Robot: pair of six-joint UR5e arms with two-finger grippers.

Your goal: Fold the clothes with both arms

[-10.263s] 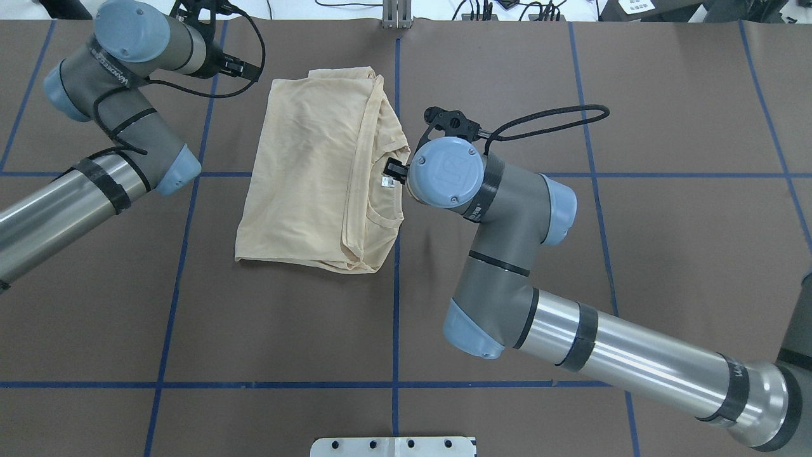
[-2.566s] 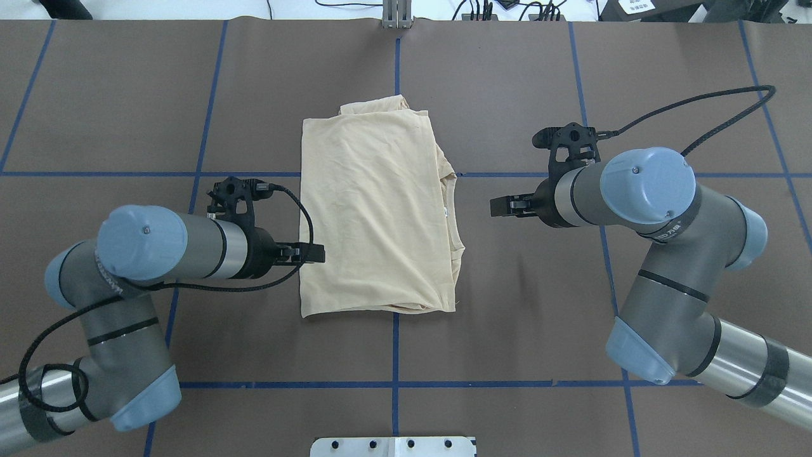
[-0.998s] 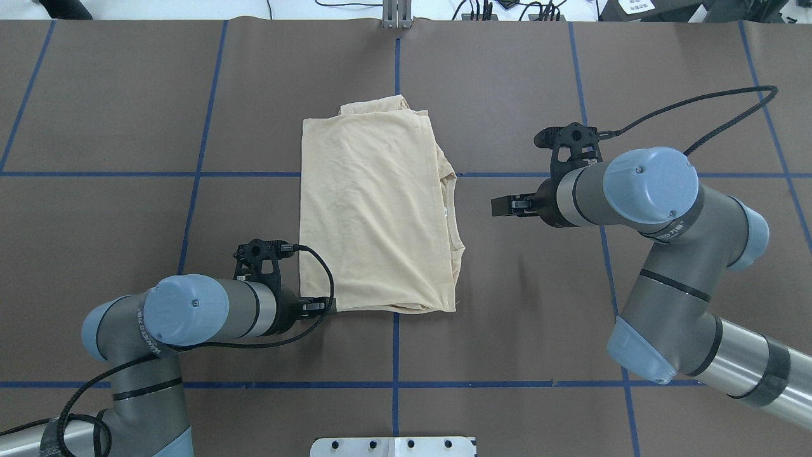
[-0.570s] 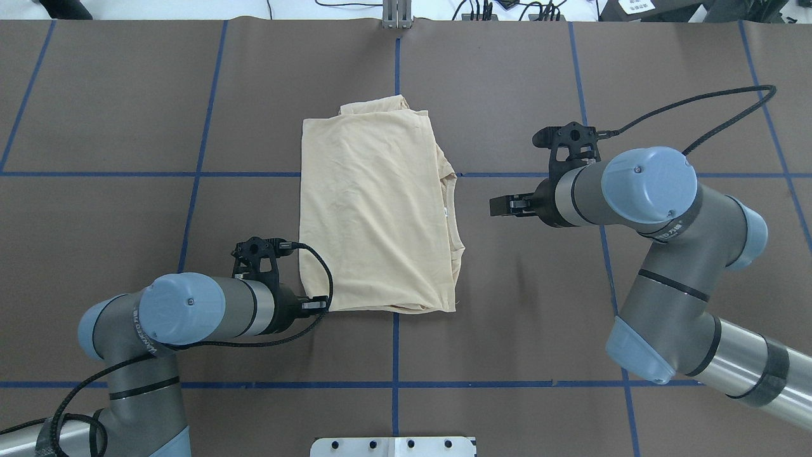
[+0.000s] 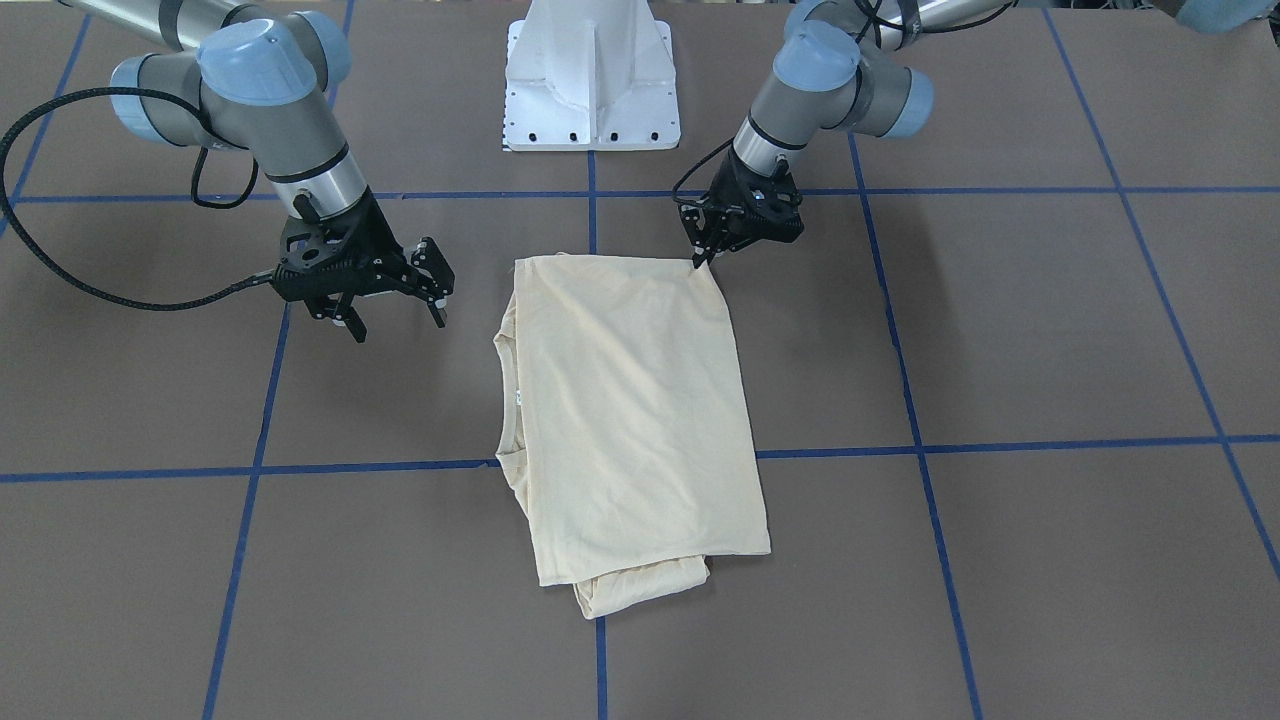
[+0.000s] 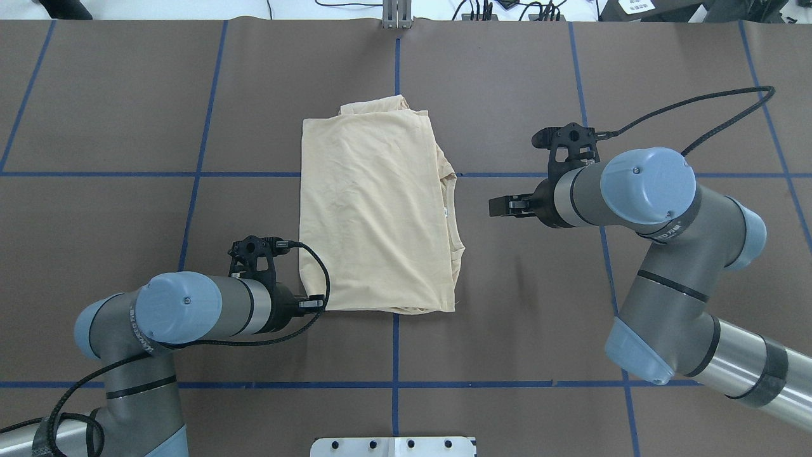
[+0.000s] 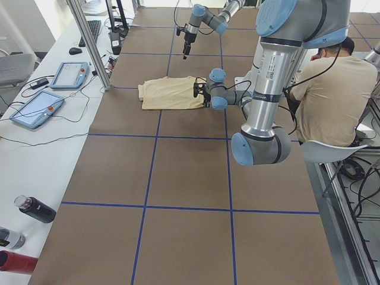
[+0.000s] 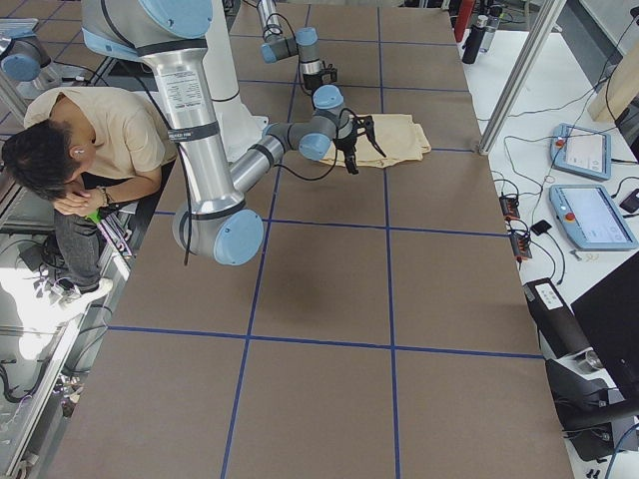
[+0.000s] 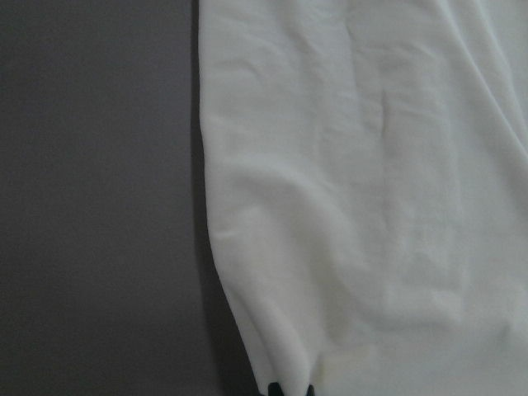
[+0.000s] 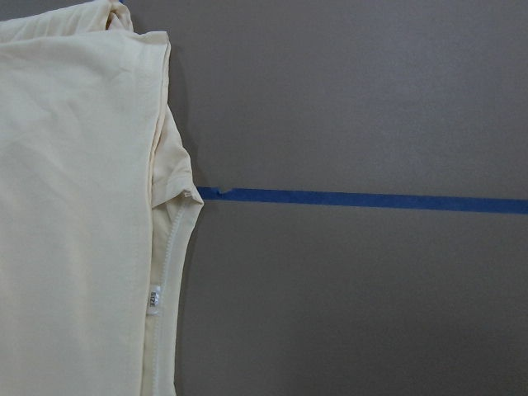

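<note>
The cream-yellow T-shirt (image 6: 374, 209) lies folded into a tall rectangle at the table's middle, collar and white label (image 10: 153, 298) on its right side. Its print is hidden. My left gripper (image 6: 315, 304) sits low at the shirt's near-left corner, shut on that corner. In the front view the left gripper (image 5: 698, 262) narrows to a point on the cloth's edge, and the left wrist view shows the T-shirt (image 9: 371, 206) running between the fingertips. My right gripper (image 5: 397, 322) hangs open to the right of the collar, apart from the T-shirt (image 5: 630, 400), holding nothing.
The brown table mat carries a blue tape grid (image 6: 395, 355). The white pedestal base (image 5: 592, 75) stands at the robot's side of the table. A seated person (image 7: 323, 89) is beside the robot. Control tablets (image 7: 70, 74) and bottles (image 7: 35, 209) lie on the far bench.
The shirt was shifted to the table's middle and both arms swung out. My left gripper then slid down the shirt's left edge to its near corner. The right arm has moved away from the shirt.
</note>
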